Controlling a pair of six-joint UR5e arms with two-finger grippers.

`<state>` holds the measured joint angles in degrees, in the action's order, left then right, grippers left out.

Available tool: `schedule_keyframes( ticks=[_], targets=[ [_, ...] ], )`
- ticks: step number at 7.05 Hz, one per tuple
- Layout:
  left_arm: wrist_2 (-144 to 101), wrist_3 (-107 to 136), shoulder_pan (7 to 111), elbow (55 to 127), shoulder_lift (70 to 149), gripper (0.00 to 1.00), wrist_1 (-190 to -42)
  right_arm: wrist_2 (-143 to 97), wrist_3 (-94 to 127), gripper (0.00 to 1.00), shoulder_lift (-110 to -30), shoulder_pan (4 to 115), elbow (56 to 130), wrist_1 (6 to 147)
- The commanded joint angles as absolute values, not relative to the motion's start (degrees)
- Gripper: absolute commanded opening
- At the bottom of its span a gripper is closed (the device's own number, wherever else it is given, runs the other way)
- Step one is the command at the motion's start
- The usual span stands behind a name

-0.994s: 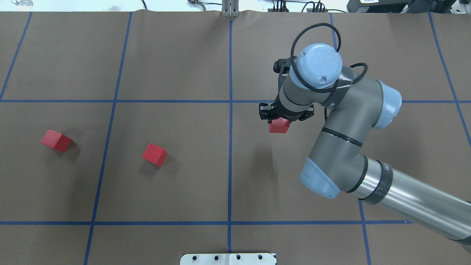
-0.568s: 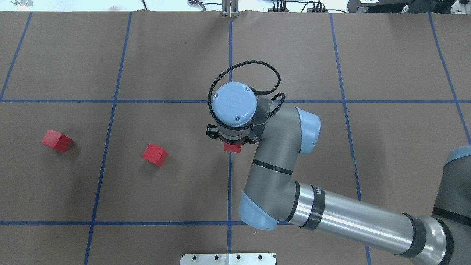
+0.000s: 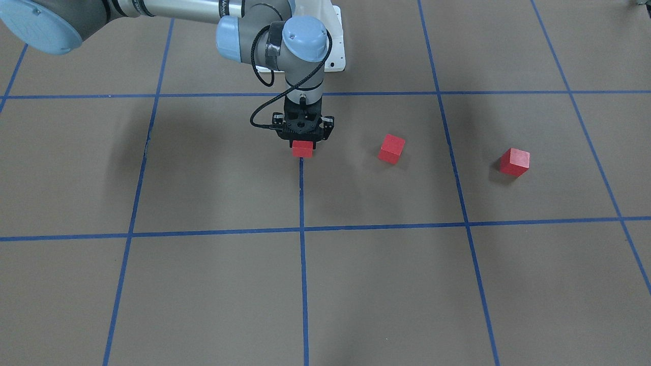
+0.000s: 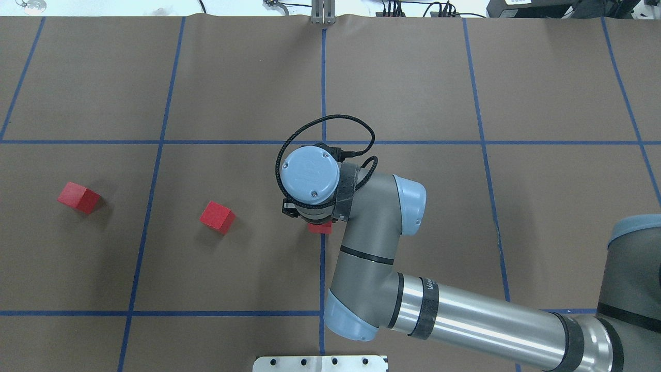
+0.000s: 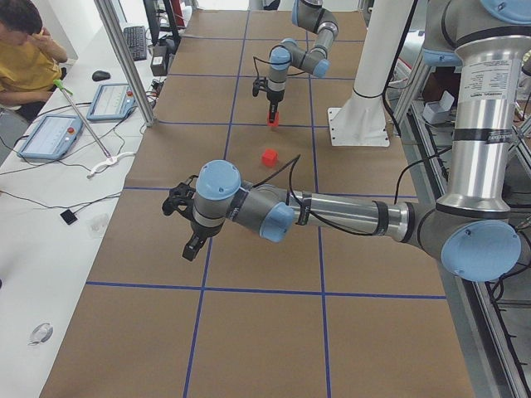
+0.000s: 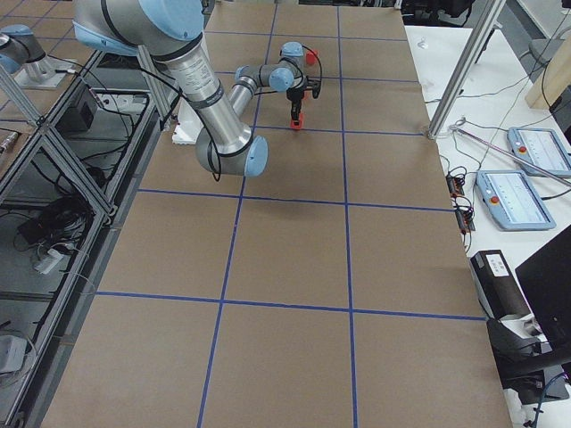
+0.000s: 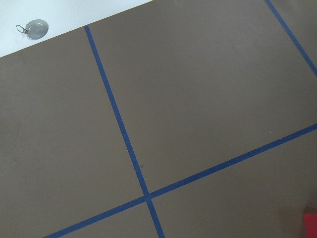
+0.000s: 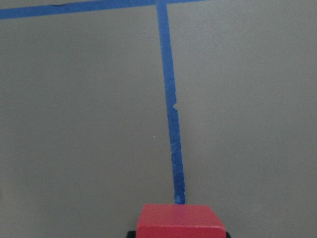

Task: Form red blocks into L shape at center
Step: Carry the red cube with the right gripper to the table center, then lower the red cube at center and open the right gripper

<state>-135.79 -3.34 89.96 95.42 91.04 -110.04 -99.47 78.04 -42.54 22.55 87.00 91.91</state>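
Within the last second you see the right gripper (image 3: 303, 141) travel from the right half of the worktop (image 4: 413, 77) to its middle, and it also comes lower. It is closed on one red block (image 3: 302, 150), and this block now sits directly over the blue tape line (image 3: 301, 193) that runs midway between the left and right edges. In the front view its bottom looks to be at the surface or just above it; I cannot tell which. So, in my judgement, the first piece of the L is about to be put down, and letting it go is the next step. The second block (image 4: 217, 217) and the third block (image 4: 78, 197) lie apart from each other in the left half, the third near the left edge, and both are where they were. The left gripper (image 5: 192, 246) hangs over the left end of the worktop; it is wide open.
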Motion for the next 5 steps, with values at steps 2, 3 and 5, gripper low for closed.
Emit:
schedule_keyframes(
  ticks=[2,3,5],
  targets=[
    [-135.8,-3.3,89.9,95.2,91.1,1.00,-110.1,-99.4,77.3,0.02,-43.8,22.5,87.1,88.7],
    [-135.8,-3.3,89.9,95.2,91.1,1.00,-110.0,-99.4,77.3,0.03,-43.8,22.5,87.1,89.2],
    [-135.8,-3.3,89.9,95.1,91.1,1.00,-110.0,-99.4,77.3,0.15,-43.8,22.5,86.8,89.3]
  ],
)
